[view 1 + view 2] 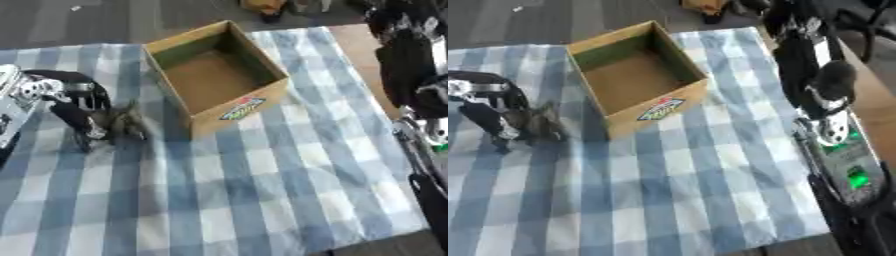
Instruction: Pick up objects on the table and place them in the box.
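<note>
Checked cloth (262,200) fills my near view, then the open cardboard box (214,75), apparently empty. My left hand (83,117) curls around a blurred grey-brown object (129,122) left of the box. Risk: clipping the near wall during transfer. Right hand at the right edge.

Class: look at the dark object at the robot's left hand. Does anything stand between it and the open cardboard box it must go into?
Only the box's own near wall. The dark object sits at the left hand, left of the box. Bare checked cloth lies between, and the box is open on top.
</note>
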### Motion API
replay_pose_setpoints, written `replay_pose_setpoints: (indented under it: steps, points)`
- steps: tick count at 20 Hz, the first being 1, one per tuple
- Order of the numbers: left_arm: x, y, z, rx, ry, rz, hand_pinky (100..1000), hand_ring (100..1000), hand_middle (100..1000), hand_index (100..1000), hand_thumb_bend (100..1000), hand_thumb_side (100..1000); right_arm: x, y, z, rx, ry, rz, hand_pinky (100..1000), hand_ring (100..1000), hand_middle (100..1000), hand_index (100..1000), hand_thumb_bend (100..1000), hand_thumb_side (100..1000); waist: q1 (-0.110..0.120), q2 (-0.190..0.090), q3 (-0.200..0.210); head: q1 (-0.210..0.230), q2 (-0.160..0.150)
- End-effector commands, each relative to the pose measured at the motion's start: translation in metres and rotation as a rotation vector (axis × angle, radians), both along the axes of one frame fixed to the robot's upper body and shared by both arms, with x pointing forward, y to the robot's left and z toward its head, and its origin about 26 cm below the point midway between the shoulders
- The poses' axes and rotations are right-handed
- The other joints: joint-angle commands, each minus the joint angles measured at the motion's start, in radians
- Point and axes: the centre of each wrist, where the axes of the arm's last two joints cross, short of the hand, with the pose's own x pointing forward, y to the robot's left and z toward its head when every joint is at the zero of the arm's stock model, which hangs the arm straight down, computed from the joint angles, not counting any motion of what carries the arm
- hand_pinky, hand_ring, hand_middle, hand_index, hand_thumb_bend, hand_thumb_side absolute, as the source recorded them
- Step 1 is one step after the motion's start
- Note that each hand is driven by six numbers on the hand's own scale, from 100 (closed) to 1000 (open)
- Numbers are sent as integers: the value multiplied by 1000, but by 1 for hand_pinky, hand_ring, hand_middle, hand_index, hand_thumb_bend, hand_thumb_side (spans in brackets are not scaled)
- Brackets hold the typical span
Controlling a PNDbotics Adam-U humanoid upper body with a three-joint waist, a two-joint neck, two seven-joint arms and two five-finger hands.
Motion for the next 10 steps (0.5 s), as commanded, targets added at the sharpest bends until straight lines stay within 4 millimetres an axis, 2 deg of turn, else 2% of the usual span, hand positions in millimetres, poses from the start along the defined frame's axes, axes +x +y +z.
replay_pose_setpoints:
  steps: [1, 5, 10]
  points:
    - [1, 5, 11, -6, -44, 12, 706, 760, 669, 807, 464, 426, -1, -1, 6, -4, -20, 4, 917, 1000, 740, 962, 874, 1000, 0, -15, -2, 2, -7]
    - [2, 7, 9, -12, -63, 23, 680, 751, 658, 773, 421, 416, -1, -1, 6, -3, -16, 7, 918, 1000, 739, 963, 870, 1000, 2, -15, -1, 0, -7]
    - [3, 7, 6, -15, -70, 30, 662, 743, 647, 742, 419, 414, -1, -1, 6, -3, -11, 7, 919, 1000, 738, 963, 871, 1000, 4, -13, -3, 0, -13]
